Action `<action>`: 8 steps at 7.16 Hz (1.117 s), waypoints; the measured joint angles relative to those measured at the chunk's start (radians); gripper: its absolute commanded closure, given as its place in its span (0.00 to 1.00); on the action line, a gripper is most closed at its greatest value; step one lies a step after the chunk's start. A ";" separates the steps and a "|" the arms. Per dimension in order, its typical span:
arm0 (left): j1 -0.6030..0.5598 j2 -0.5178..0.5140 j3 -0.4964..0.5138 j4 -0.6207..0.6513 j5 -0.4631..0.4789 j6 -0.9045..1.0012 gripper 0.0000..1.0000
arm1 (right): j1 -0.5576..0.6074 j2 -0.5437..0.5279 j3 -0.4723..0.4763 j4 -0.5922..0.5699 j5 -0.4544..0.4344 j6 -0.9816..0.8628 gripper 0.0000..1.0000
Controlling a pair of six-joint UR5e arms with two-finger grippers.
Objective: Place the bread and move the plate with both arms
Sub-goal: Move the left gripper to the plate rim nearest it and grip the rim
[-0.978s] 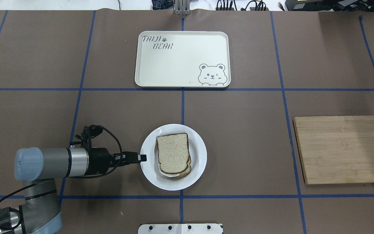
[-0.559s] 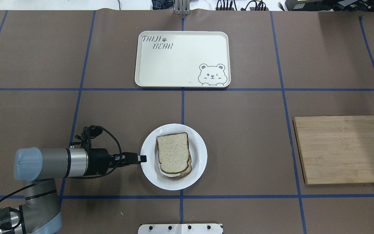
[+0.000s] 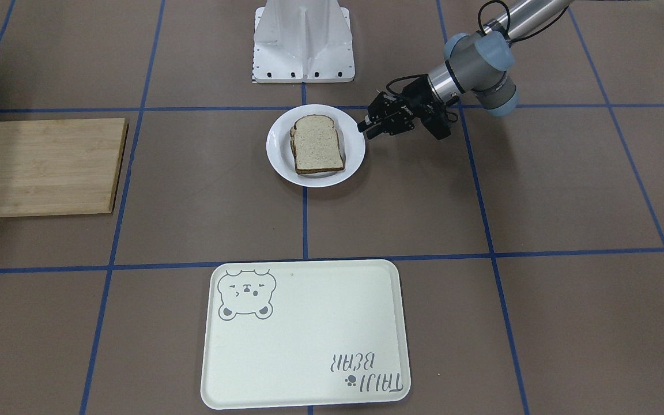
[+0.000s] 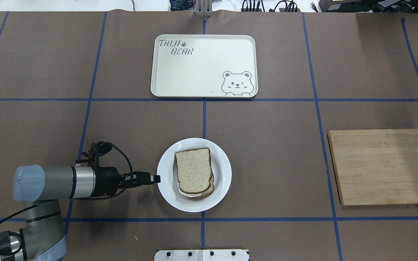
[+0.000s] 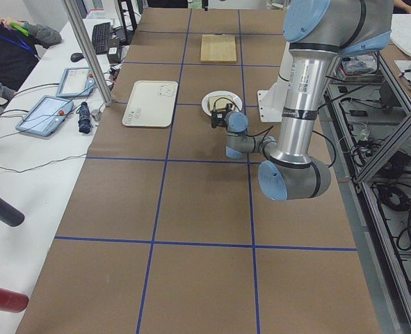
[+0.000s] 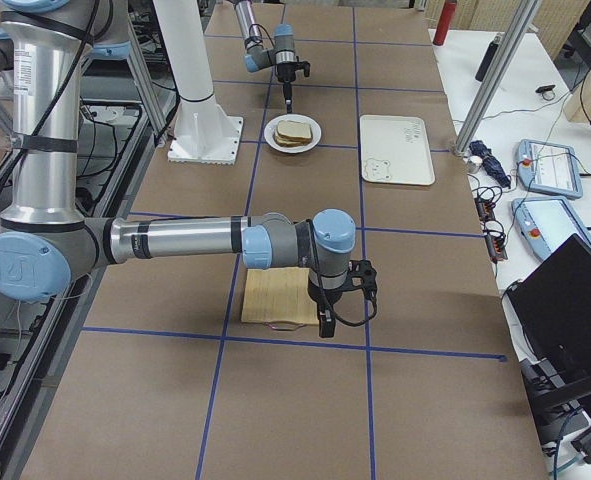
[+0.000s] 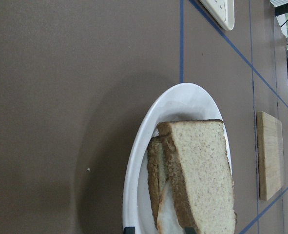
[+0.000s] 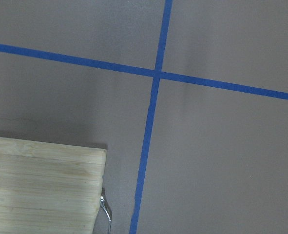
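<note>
**Bread on the plate, left gripper at the rim**

The cream tray at the far side reads "TAIJI BEAR", with a paw mark and a winking bear. The bread lies flat atop a second slice on the plate, centre table on the robot's side. Its long axis runs near to far, domed top toward the robot. The left gripper sits at the plate's left rim, fingers spread. The right gripper hangs by the wooden board at right; it is empty, but whether it is open or closed cannot be told. The brown table is gridded in blue tape; a person sits at a white side bench.
</note>
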 measured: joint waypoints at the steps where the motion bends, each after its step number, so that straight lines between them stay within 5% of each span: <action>1: 0.001 -0.005 0.013 0.000 0.003 0.000 0.56 | 0.000 -0.001 0.000 -0.001 0.000 0.000 0.00; 6: 0.010 -0.073 0.065 0.002 0.013 -0.006 0.70 | 0.001 -0.002 0.001 -0.001 0.000 0.000 0.00; 8: 0.013 -0.080 0.070 0.000 0.014 -0.006 0.88 | 0.001 -0.003 0.001 -0.002 0.000 0.000 0.00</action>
